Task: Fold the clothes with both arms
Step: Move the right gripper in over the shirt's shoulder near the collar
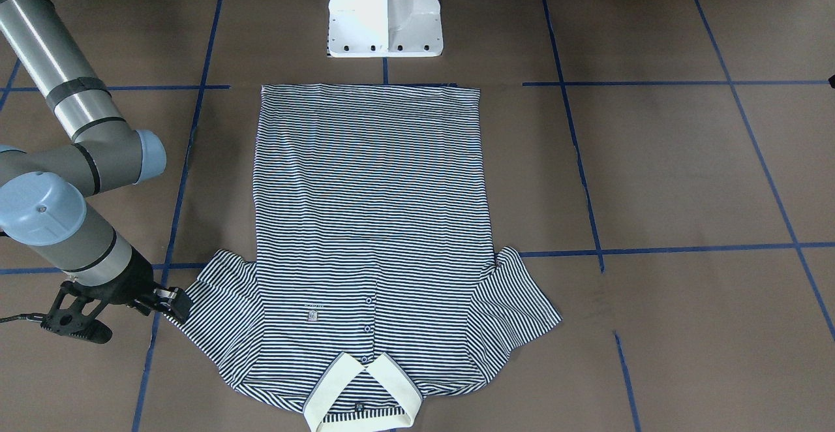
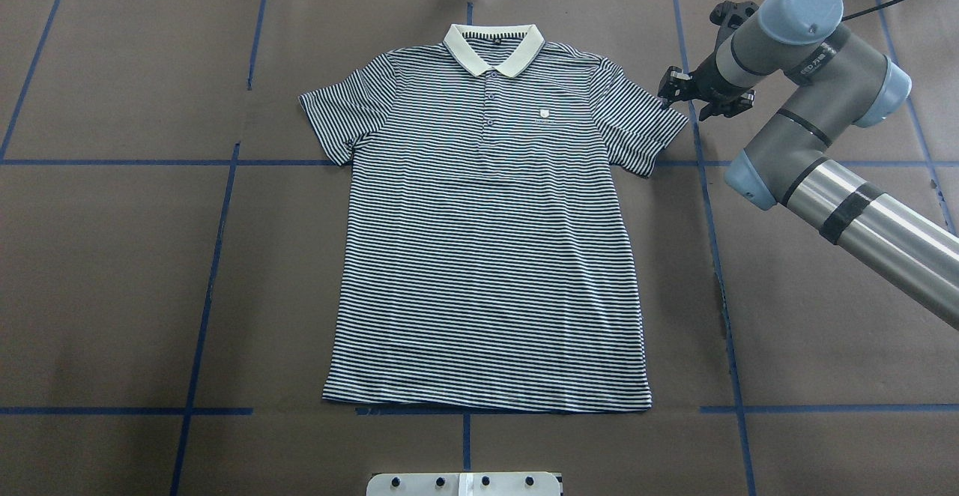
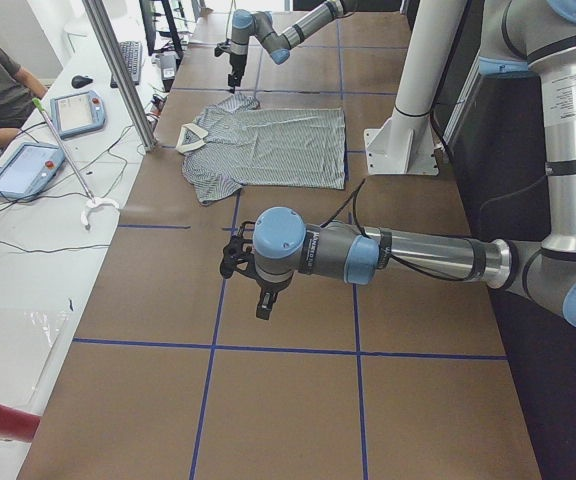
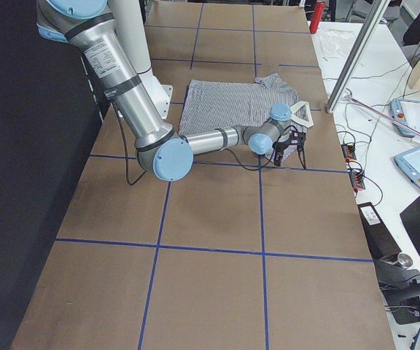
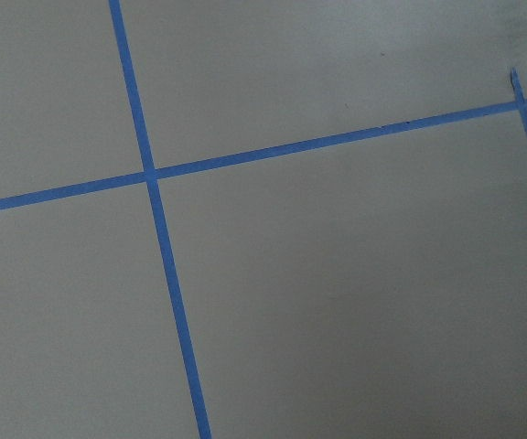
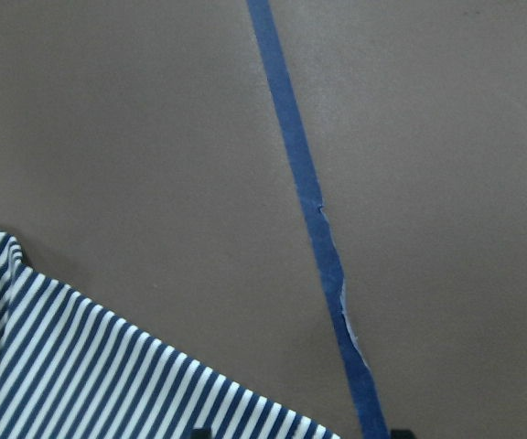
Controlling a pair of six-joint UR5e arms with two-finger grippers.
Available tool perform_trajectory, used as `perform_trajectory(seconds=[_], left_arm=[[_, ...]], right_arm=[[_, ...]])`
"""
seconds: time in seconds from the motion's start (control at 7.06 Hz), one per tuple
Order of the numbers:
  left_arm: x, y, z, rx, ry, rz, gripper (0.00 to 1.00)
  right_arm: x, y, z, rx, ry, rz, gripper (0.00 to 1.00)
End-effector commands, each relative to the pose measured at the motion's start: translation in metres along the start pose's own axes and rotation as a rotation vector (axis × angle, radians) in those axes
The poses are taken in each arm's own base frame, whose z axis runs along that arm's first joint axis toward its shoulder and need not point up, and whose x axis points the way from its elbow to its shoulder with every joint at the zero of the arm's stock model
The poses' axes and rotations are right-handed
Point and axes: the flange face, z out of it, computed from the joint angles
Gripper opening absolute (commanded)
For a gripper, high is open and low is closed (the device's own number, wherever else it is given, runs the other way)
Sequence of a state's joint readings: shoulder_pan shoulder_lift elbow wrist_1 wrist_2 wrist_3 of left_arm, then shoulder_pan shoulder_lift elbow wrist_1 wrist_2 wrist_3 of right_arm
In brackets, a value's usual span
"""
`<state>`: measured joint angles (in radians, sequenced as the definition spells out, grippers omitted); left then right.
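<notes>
The striped polo shirt [image 1: 372, 223] lies flat and face up on the brown table, its cream collar [image 2: 494, 46] on the far side from the robot base; it also shows in the overhead view [image 2: 487, 256]. My right gripper [image 2: 669, 90] is low at the outer edge of one sleeve [image 2: 640, 125], jaws apart, holding nothing. The right wrist view shows that sleeve's hem [image 6: 80, 366] beside a blue tape line. My left gripper [image 3: 263, 305] hovers over bare table well away from the shirt, seen only in the exterior left view, and it is open.
The white pedestal base [image 1: 385, 14] stands at the shirt's hem end. Blue tape lines [image 5: 154, 183] grid the brown table. An operators' bench with teach pendants [image 3: 78, 110] and a metal post [image 3: 118, 70] runs along the collar side.
</notes>
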<state>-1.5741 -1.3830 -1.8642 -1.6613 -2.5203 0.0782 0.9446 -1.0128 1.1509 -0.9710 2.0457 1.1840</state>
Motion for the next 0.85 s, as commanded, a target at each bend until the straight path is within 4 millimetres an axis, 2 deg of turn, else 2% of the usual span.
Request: perform_trajectory(seconds=[0.0, 0.42, 0.71], left_arm=[[-0.0001, 0.0004, -0.0006, 0.001, 0.000, -0.001, 1.00], [0.0013, 0.0000, -0.0015, 0.003, 0.001, 0.000, 1.00], [0.0013, 0.0000, -0.0015, 0.003, 0.001, 0.000, 1.00]], right_arm=[[0.0017, 0.0002, 0.0034, 0.005, 0.009, 0.001, 0.65], [0.0009, 0.0028, 0.0065, 0.007, 0.015, -0.001, 0.54], [0.0032, 0.0040, 0.0086, 0.004, 0.019, -0.002, 0.54]])
